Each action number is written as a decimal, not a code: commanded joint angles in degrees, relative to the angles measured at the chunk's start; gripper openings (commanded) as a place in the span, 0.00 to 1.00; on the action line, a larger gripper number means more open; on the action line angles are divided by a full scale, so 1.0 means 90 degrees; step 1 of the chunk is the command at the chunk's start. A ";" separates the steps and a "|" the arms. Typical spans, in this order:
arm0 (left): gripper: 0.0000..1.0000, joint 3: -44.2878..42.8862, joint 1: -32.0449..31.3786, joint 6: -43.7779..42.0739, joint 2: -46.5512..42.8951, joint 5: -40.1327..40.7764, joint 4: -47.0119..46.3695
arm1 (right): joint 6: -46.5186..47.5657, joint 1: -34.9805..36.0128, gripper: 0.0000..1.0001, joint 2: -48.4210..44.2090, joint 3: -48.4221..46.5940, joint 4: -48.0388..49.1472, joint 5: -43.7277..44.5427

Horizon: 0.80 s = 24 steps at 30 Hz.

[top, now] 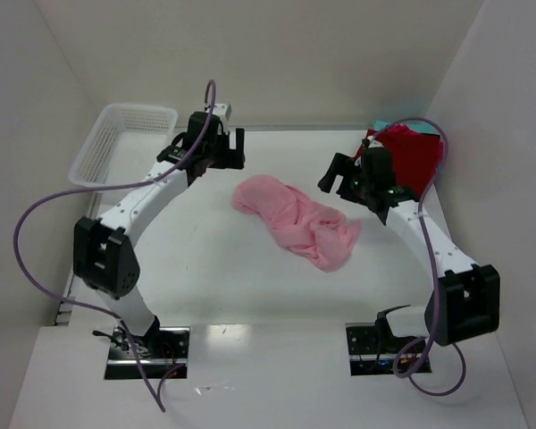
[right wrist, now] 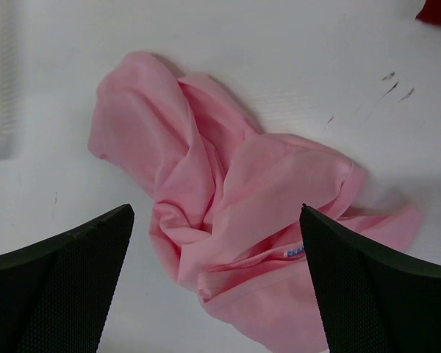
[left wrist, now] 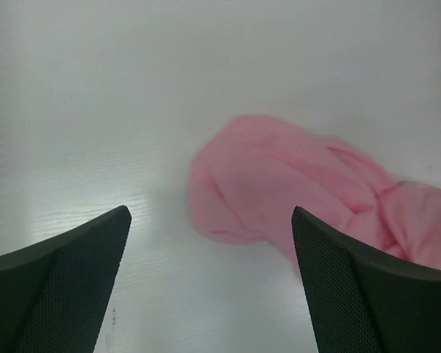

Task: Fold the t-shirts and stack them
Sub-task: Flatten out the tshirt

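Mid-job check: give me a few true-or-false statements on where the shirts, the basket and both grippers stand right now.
1. The pink tee lies crumpled, unfolded, in the middle of the table. True.
2. The left gripper is shut on the pink tee. False: its jaws stand open above the cloth and hold nothing.
3. The dark red shirt sits in the white mesh basket. False: it lies at the far right corner; the basket is at the far left.
4. The right gripper is open and holds nothing. True.
5. The pink tee lies apart from the dark red shirt. True.
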State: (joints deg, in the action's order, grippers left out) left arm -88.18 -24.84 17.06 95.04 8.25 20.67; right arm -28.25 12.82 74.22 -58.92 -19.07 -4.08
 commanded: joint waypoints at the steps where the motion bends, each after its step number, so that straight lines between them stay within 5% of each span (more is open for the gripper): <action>1: 0.97 -0.0123 0.0493 0.0352 0.1027 -0.1314 -0.0245 | -0.0113 -0.0028 0.99 0.0181 -0.0124 0.0039 -0.0309; 11: 0.91 -0.1003 0.0709 -0.0069 0.2573 -0.2810 0.0145 | -0.0474 -0.0028 0.90 0.0641 0.0149 -0.0332 -0.0514; 24: 0.87 -0.1354 0.0768 -0.0186 0.3199 -0.2928 0.0272 | -0.0650 0.0031 0.87 0.1284 0.0218 -0.0244 -0.0485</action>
State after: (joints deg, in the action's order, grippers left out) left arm -98.59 -18.26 16.78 122.32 -16.71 22.81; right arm -33.41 12.86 84.95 -56.80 -22.85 -7.55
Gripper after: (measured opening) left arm 0.879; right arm 0.876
